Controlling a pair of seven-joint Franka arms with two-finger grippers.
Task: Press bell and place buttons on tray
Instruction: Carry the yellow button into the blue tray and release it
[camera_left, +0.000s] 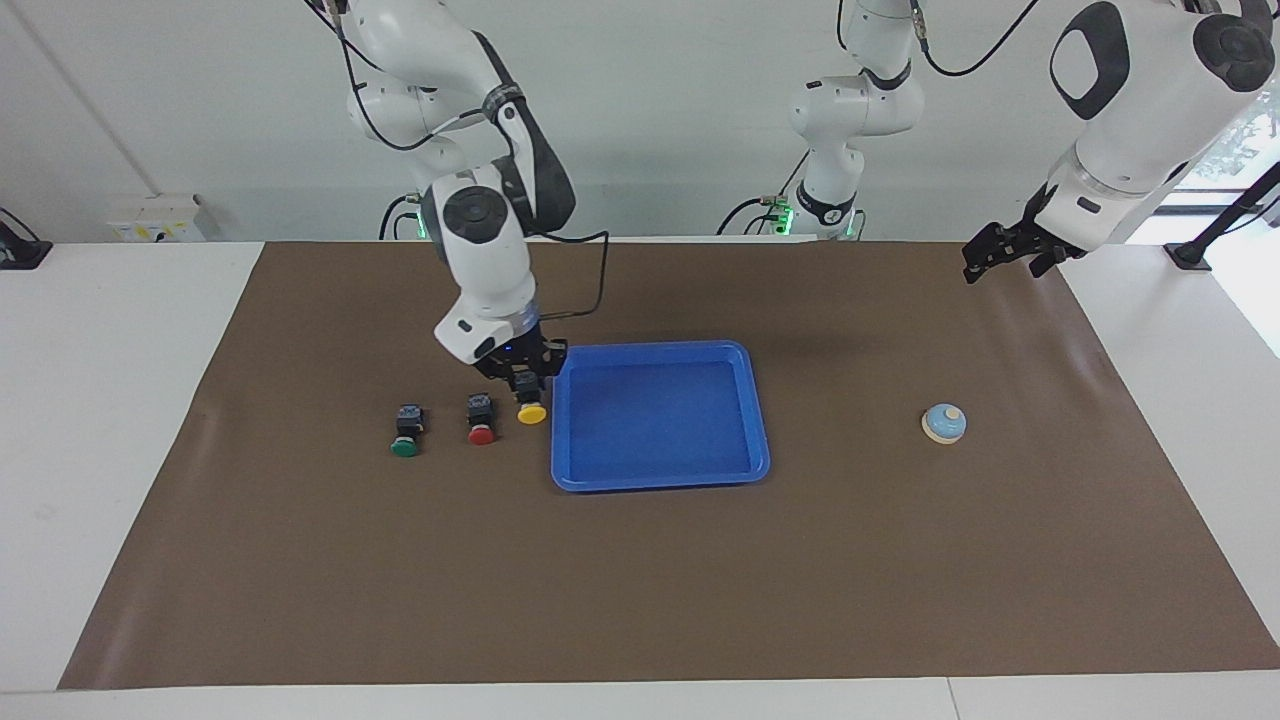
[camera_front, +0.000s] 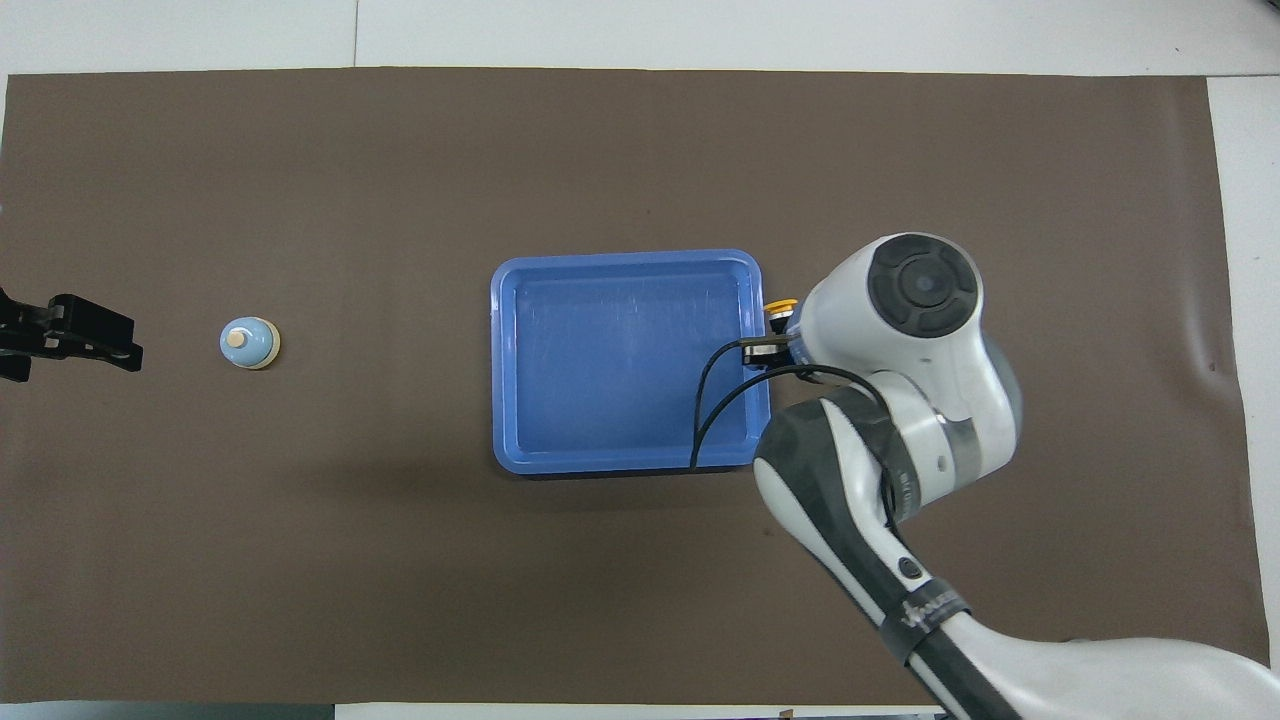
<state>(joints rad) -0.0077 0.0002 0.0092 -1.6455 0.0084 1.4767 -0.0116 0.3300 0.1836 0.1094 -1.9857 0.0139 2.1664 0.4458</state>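
My right gripper is low over the mat beside the blue tray, at the tray's end toward the right arm. It is shut on the black body of the yellow button, whose cap also peeks out in the overhead view. The red button and the green button lie on the mat in a row beside it, farther from the tray. The arm hides both in the overhead view. The tray holds nothing. The bell stands on the mat toward the left arm's end. My left gripper waits in the air near that end.
A brown mat covers most of the white table. A black cable from the right wrist hangs over the tray's corner.
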